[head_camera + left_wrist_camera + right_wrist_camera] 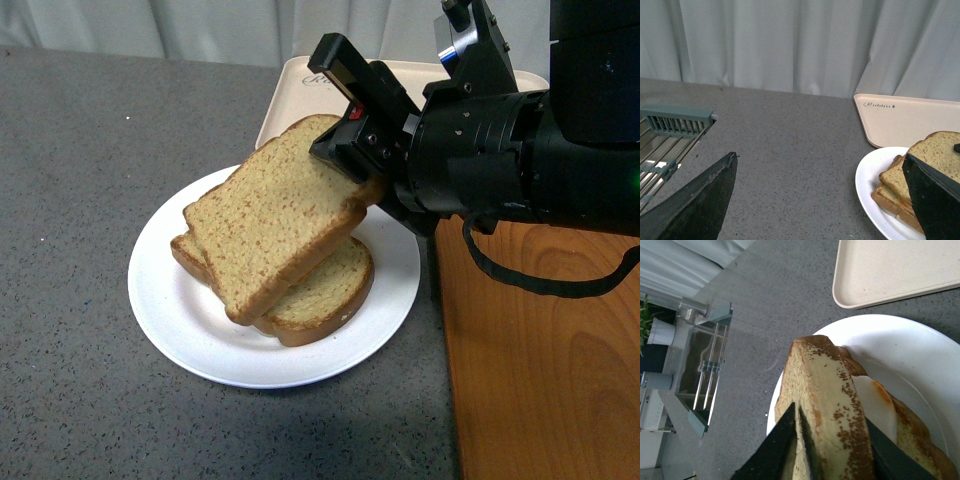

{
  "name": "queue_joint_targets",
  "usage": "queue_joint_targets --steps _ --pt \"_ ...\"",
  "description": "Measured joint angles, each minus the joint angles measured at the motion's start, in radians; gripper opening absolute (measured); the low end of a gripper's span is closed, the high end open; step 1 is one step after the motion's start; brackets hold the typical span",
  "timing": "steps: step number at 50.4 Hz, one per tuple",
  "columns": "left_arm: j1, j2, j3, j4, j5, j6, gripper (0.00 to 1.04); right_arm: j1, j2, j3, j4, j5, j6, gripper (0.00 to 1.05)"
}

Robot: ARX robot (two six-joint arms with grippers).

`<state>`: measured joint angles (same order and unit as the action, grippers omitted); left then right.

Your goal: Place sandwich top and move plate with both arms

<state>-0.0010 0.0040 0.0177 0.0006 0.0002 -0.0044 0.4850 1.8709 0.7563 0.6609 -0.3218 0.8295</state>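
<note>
The sandwich top is a tan speckled bread slice, tilted, its low end resting on the lower slice. My right gripper is shut on its raised far end. In the right wrist view the slice stands edge-on between the black fingers, with the fried egg showing beneath it. Both slices lie on the white plate. My left gripper is open, held back toward the near side, short of the plate; it does not show in the front view.
A beige rabbit-print tray lies behind the plate. An orange-brown wood-grain tray lies to the right, under my right arm. A wire dish rack stands at the counter's left. White curtains hang behind.
</note>
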Motion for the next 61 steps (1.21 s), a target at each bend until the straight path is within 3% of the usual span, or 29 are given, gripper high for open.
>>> queue_joint_targets --steps 21,34,36,39,42,48,52,57,61 --pt "0.000 0.000 0.000 0.000 0.000 0.000 0.98 -0.057 -0.027 -0.003 -0.088 0.085 -0.070 0.97" --pt "0.000 0.000 0.000 0.000 0.000 0.000 0.98 -0.120 -0.142 -0.052 -0.111 0.093 -0.106 0.96" --pt "0.000 0.000 0.000 0.000 0.000 0.000 0.98 -0.121 -0.152 -0.079 -0.046 0.167 -0.155 0.93" --pt "0.000 0.000 0.000 0.000 0.002 0.000 0.98 -0.141 -0.177 -0.177 0.208 0.402 -0.311 0.83" --pt "0.000 0.000 0.000 0.000 0.001 0.000 0.98 -0.187 -0.225 -0.273 0.376 0.503 -0.480 0.74" --pt "0.000 0.000 0.000 0.000 -0.002 0.000 0.98 -0.326 -0.389 -0.439 0.487 0.455 -0.685 0.57" --pt "0.000 0.000 0.000 0.000 0.001 0.000 0.98 -0.455 -0.594 -0.589 0.405 0.346 -0.766 0.40" --pt "0.000 0.000 0.000 0.000 0.001 0.000 0.98 -0.483 -0.900 -0.723 0.159 0.332 -0.802 0.21" --pt "0.000 0.000 0.000 0.000 0.000 0.000 0.98 -0.483 -1.326 -0.750 -0.245 0.324 -0.815 0.04"
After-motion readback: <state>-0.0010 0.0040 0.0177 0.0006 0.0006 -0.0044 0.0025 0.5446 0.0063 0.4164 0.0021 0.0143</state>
